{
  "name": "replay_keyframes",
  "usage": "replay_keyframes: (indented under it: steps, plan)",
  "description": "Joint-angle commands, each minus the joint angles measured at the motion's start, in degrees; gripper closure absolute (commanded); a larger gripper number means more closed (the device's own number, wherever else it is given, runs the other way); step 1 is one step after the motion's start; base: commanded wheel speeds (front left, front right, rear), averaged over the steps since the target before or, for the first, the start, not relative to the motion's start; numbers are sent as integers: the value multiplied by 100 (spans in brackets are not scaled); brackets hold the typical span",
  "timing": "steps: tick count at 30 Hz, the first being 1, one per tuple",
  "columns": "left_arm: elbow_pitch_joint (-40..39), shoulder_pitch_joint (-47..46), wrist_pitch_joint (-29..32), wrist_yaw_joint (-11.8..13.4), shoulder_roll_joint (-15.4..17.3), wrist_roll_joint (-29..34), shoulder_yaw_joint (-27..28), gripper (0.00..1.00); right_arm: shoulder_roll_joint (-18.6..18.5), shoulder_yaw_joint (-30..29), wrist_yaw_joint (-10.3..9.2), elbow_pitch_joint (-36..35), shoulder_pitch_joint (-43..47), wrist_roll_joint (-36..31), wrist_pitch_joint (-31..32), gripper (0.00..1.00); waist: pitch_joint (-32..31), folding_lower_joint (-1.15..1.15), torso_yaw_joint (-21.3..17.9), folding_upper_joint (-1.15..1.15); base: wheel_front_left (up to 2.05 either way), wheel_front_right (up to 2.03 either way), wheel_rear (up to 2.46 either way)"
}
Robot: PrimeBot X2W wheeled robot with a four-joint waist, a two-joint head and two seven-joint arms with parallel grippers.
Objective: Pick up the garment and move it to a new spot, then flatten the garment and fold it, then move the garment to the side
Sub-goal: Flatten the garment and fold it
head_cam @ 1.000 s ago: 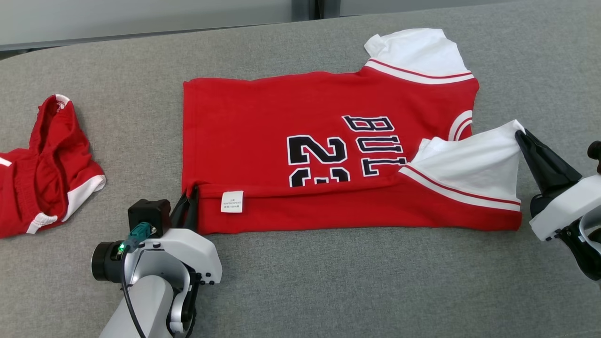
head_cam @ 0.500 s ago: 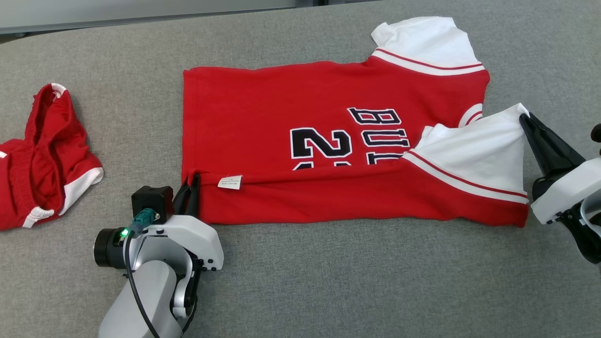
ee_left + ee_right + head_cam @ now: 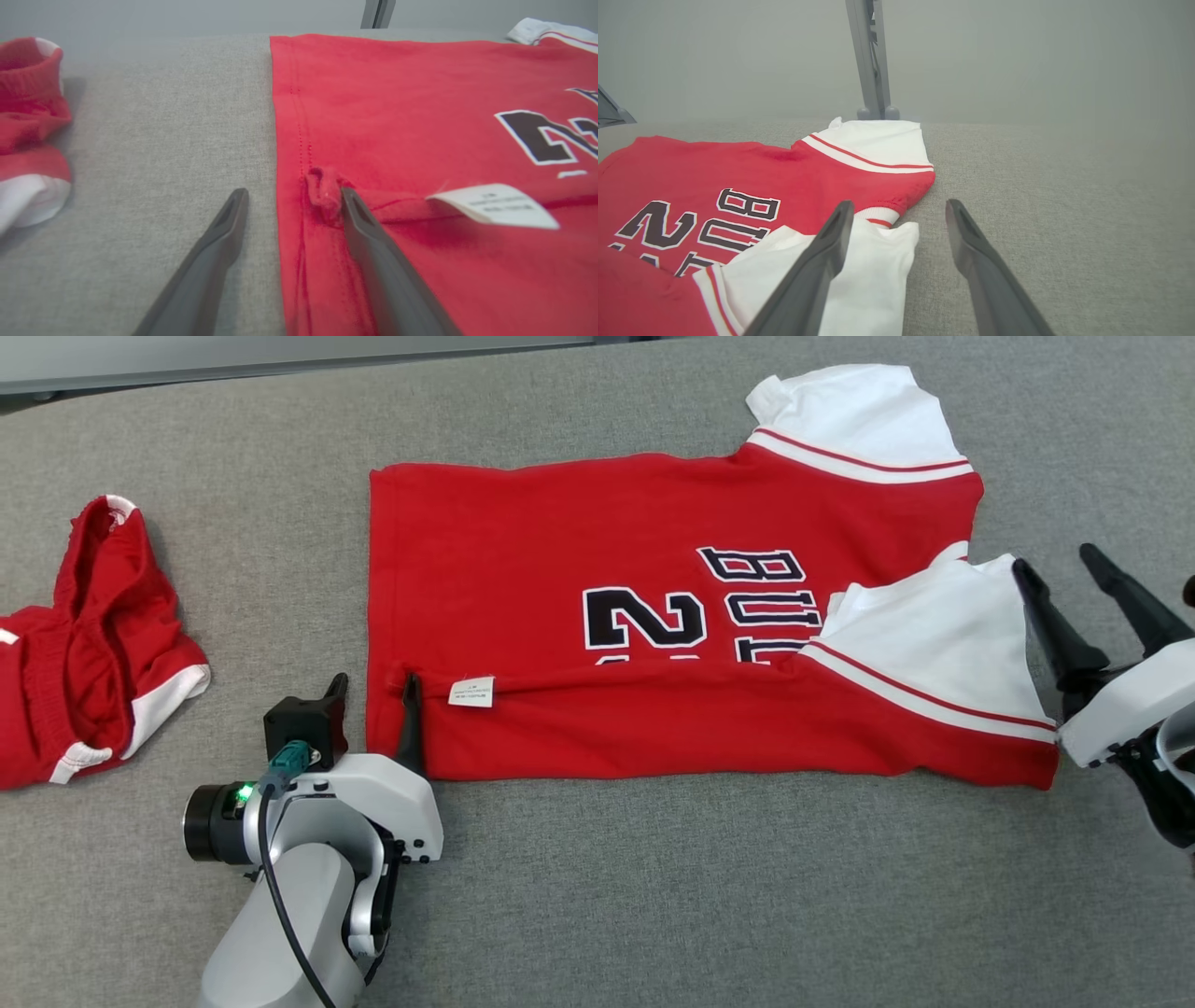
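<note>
grey cloth table (image 3: 653,896), red jersey (image 3: 579,541) part-folded, white sleeves, black lettering

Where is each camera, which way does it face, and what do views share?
Head view: on the head, facing forward and down at the jersey; left gripper lower left, right gripper at right, both open.
Left wrist view: on that wrist, along the left fingers toward the jersey's hem corner and label.
Right wrist view: on that wrist, along the right fingers over a white sleeve.
Shared: head and left wrist views both show the label.
</note>
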Motion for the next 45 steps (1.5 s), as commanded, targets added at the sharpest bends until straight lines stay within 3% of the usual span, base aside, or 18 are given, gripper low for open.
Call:
replay_keyframes:
  steps: [1,14,23,36,45]
  plan:
    - [-12,-26,-50,51,40,-15,21,0,-54,-101,-2,29,-24,-97,-30,0,-44,0,19,0,0,0,0]
    - [-618,457,-491,224,13,-252,233,0,108,-1131,-2,-311,832,-371,-19,0,-564,0,24,0,0,0,0]
    - [-996,1041,-712,63,-173,-616,308,0,529,-1699,-2,-686,1713,-281,-18,0,-791,0,-74,0,0,0,0]
    - [-1168,1711,-890,-298,-405,-1458,498,0,1109,-1980,-2,-784,2522,-197,37,0,-1007,0,-200,0,0,0,0]
    - [-695,1748,-894,-75,-410,-1348,266,0,1233,-2081,-2,-480,2645,-350,176,0,-1016,0,-180,0,0,0,0]
